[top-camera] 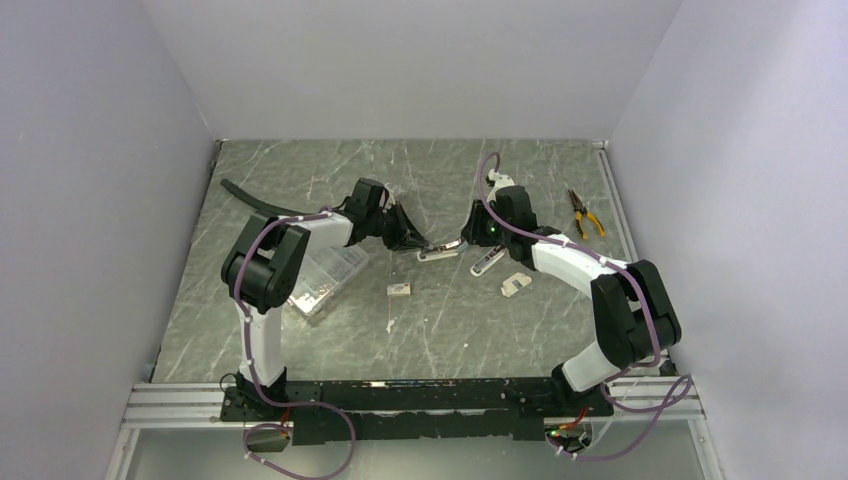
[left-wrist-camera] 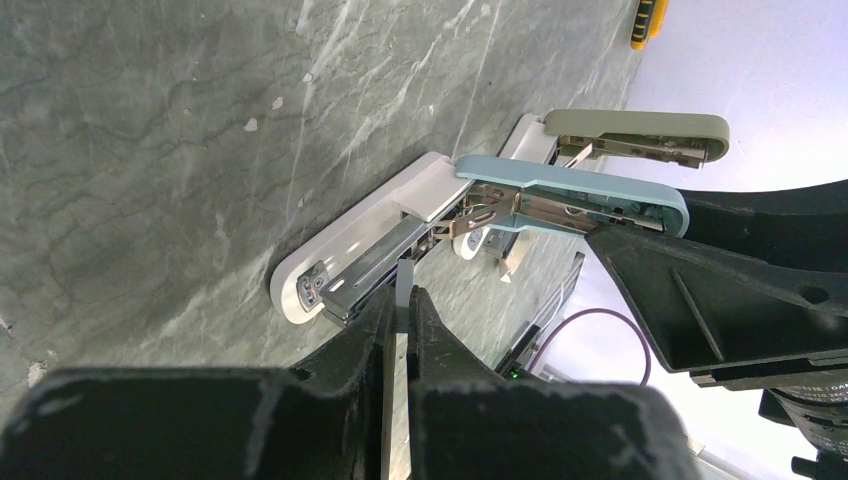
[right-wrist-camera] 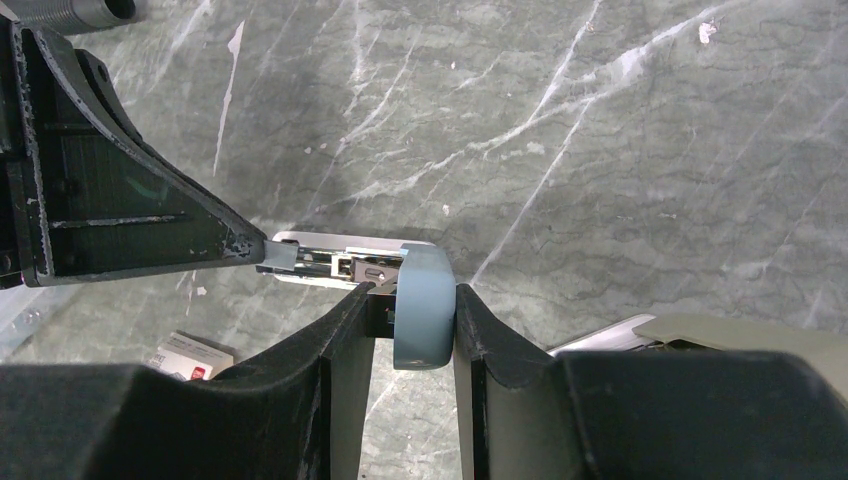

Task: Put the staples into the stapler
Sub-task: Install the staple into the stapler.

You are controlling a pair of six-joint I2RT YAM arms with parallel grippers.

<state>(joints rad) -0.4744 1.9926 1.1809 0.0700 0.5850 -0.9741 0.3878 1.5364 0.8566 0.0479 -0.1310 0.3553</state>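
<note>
Left wrist view: my left fingers point(left-wrist-camera: 440, 350) are pinching a thin grey staple strip point(left-wrist-camera: 404, 282), its tip meeting the open magazine of the blue-lidded stapler point(left-wrist-camera: 370, 215), which is lying left-to-right on the tabletop point(top-camera: 300, 180). My right fingers point(right-wrist-camera: 335, 350) are clamping its lid point(right-wrist-camera: 424, 305). I'm counting two staplers, the olive-lidded stapler point(left-wrist-camera: 640, 125) just right, and one staple box point(top-camera: 400, 290) nearer.

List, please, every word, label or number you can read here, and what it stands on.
The staple box: dark print beside a red mark, too blurred to read.
The blue stapler and the grey-green stapler: no lettering visible.
Nothing else carries legible text.
</note>
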